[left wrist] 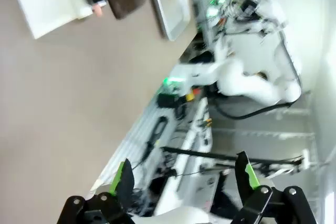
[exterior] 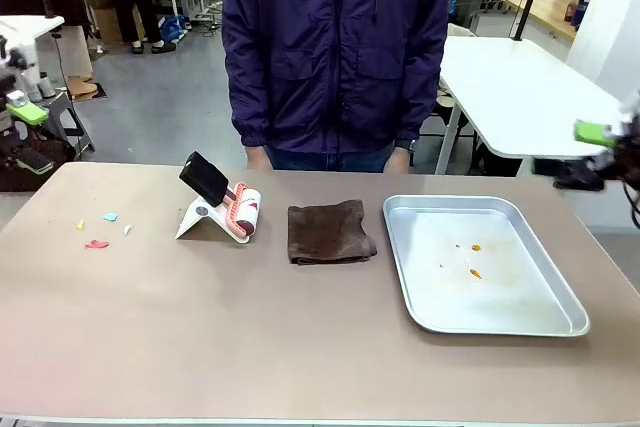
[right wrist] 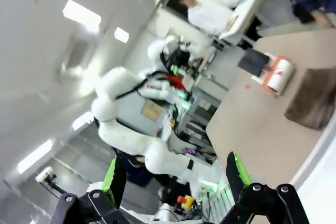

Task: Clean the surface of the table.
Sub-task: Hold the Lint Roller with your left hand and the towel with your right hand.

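left gripper [left wrist: 184, 174] spread | right gripper [right wrist: 176, 170] spread | matte taupe table [exterior: 250, 347] | shiny rectangular metal tray [exterior: 510, 297]

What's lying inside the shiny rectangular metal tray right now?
Inside the shiny rectangular metal tray, a few small orange crumbs and tiny specks near its middle. Whatever lies beneath it on the brownish-taupe table is covered.

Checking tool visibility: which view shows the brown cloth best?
The front view: the brown cloth lies whole, folded, on the table between the lint roller and the metal tray. The left wrist view catches it blurred and cut by the top edge; the right wrist view, cut by the right edge.
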`<state>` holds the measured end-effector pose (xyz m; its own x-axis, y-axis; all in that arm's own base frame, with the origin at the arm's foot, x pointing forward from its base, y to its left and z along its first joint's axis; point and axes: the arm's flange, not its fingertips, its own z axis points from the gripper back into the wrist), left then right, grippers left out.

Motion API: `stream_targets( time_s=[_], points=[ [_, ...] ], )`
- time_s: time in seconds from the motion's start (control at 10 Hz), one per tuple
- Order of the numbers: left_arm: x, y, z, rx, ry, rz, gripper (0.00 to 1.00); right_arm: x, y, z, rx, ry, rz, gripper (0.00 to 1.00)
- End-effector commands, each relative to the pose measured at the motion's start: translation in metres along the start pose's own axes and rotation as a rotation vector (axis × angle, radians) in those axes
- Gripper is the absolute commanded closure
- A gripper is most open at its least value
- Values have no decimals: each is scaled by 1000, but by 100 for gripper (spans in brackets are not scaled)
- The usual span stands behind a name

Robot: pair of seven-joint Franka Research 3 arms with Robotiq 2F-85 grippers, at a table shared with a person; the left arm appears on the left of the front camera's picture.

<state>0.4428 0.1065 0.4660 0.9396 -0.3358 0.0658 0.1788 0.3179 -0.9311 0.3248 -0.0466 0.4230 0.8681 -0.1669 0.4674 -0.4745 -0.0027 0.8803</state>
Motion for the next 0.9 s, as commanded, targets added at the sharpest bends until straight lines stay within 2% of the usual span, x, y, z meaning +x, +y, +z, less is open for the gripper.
stream_targets(
  time_s=[0.0,0.2,0.3,0.4,0.5,0.6,0.8],
  points=[
    [10,-18,-10,-94,-148,118,0,-133,-12,24,-52,-52,-65,0],
    [-12,8,-12,-164,-247,262,0,-152,-33,54,-92,-61,-137,0],
    [-24,19,-22,-183,-275,354,0,-160,-41,61,-88,-104,-154,0],
    [-28,20,-33,-145,-268,439,0,-161,-44,60,-123,-147,-139,0],
    [-24,19,-40,-83,-232,519,0,-87,-61,118,-95,-88,-178,0],
    [-21,32,-13,-144,-243,366,0,-87,-61,118,-95,-88,-178,0],
    [-21,32,-13,-144,-243,366,0,-87,-61,118,-95,-88,-178,0]
  ],
)
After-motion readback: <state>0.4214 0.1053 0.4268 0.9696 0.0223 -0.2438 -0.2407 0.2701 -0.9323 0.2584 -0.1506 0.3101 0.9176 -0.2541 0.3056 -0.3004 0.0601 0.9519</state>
